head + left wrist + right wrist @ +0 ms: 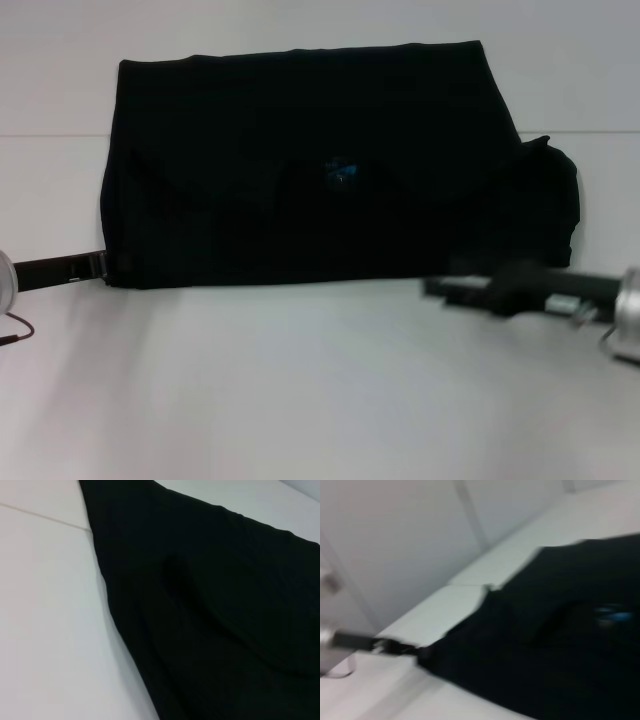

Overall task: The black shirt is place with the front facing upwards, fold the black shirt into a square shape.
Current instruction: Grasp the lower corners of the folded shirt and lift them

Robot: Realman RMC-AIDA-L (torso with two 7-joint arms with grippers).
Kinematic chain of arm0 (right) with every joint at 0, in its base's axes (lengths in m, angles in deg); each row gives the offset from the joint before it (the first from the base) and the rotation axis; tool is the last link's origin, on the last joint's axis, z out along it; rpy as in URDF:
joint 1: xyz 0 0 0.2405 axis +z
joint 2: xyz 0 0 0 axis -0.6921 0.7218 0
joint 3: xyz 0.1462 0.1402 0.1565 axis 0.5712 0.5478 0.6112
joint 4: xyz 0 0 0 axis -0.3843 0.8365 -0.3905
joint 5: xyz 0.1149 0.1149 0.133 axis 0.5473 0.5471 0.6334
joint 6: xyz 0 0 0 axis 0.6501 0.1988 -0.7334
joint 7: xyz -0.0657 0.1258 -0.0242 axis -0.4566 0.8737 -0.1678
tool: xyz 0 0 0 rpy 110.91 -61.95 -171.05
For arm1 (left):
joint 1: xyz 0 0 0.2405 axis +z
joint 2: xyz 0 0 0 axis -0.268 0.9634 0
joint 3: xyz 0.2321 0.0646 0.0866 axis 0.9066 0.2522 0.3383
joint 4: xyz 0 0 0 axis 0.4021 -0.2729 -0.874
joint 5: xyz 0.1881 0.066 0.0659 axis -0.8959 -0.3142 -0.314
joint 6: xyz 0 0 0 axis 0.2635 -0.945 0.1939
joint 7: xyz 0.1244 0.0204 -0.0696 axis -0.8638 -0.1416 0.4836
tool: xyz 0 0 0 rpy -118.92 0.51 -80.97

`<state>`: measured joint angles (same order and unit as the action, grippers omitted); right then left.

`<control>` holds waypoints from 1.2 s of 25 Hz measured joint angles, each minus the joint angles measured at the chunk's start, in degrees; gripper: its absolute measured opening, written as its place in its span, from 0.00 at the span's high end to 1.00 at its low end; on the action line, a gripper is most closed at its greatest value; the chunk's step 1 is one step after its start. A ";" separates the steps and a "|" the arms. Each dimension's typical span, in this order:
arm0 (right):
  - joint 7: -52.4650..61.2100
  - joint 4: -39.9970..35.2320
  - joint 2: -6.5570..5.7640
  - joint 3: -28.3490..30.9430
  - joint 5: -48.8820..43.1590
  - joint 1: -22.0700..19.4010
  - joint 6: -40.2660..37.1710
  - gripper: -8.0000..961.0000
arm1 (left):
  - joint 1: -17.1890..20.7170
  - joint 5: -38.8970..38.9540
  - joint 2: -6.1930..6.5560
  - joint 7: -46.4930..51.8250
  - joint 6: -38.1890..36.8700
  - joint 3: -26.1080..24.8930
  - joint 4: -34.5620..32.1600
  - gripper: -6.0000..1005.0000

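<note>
The black shirt (320, 170) lies flat on the white surface (300, 400), already folded into a wide band, with the small blue neck label (340, 172) showing near its middle. One end bulges out in a rounded flap on the robot's right side, so the outline is not yet square. The left end effector (100, 266) sits low at the near left corner of the cloth, right at the hem; its fingers are closed, pinching the fabric, black on black. The left wrist view shows only the cloth edge running across the surface, with a soft ridge in it. The right end effector (470, 285) lies just off the near edge toward the right end, apparently clear of the cloth; its finger state cannot be made out. Handling judgement: light, limp knit, no stiffness at all, so it will sag and drape from any single pinch point and layers may slide on each other over the smooth surface. Best hold is likely at the corners of the short ends, pinching all stacked layers together, one corner per arm, lifting low and carrying across evenly. Risk: catching only the top layer, which would open the fold.
</note>
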<state>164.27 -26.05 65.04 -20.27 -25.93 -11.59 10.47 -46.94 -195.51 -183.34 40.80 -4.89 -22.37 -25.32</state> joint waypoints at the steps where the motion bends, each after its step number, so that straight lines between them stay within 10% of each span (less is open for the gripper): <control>1: 5.87 -2.04 -0.73 -0.11 -1.64 -0.09 0.75 0.21 | -0.04 0.00 -0.02 -0.07 -0.10 0.01 0.00 0.94; 10: 54.48 -14.29 -7.43 1.98 -28.27 5.82 3.84 0.21 | -0.08 0.01 0.13 -0.46 -0.64 -0.14 0.00 0.94; 17: 60.67 -11.93 -5.97 5.63 -44.94 13.44 9.60 0.20 | -0.18 0.14 0.27 -0.46 -1.24 -0.34 -0.01 0.94; 30: 60.44 -2.48 -4.11 3.99 -46.10 16.87 18.02 0.23 | -0.85 0.15 0.29 -0.56 -1.39 -0.39 -0.10 0.94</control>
<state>224.71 -28.53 60.93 -16.28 -72.02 5.28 28.49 -47.79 -195.36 -183.05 40.24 -6.28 -22.76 -25.41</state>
